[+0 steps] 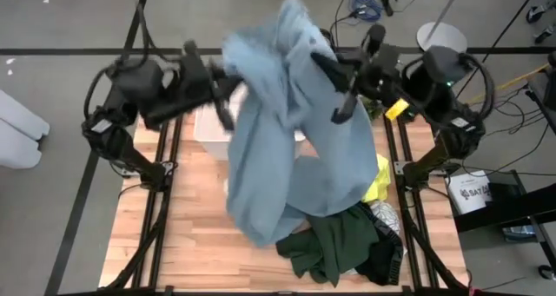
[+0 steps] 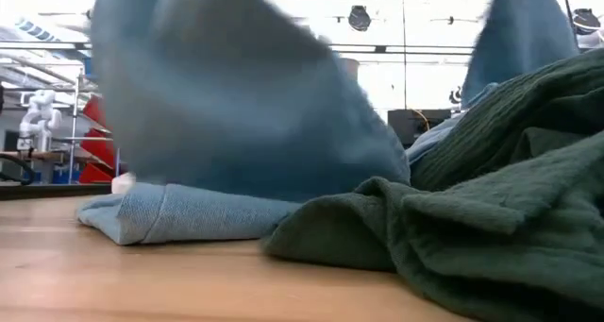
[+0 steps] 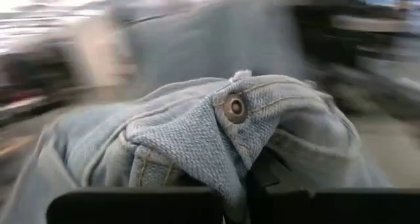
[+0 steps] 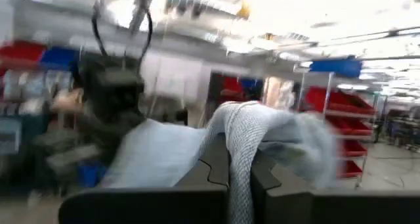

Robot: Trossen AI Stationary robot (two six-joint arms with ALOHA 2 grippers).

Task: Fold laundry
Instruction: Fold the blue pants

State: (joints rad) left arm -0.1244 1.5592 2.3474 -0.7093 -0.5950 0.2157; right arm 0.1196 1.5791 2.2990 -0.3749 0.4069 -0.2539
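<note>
A light blue denim garment (image 1: 291, 131) hangs between my two grippers over the middle of the table. Its lower part (image 2: 189, 213) lies on the wood. My left gripper (image 1: 228, 86) is shut on it at the left, my right gripper (image 1: 328, 70) is shut on it at the right. A dark green garment (image 1: 334, 244) lies in a heap at the near right and fills the right of the low view (image 2: 491, 218). A bright yellow cloth (image 1: 379, 185) and a patterned cloth (image 1: 385, 216) lie beside it. A black cloth (image 1: 382, 261) lies under the green one. My left gripper pinches a bunched band of the denim with a metal button (image 3: 234, 108) between its two fingers, in several folded layers. The garment hangs below it. My right gripper pinches a bunched fold of the denim (image 4: 239, 145) between its two fingers. The cloth hangs down from it.
A white tub (image 1: 210, 127) stands at the far middle of the table, partly behind the denim. Dark frame rails (image 1: 165, 209) run along the table's left and right sides. Bare wood (image 1: 195, 244) shows at the near left.
</note>
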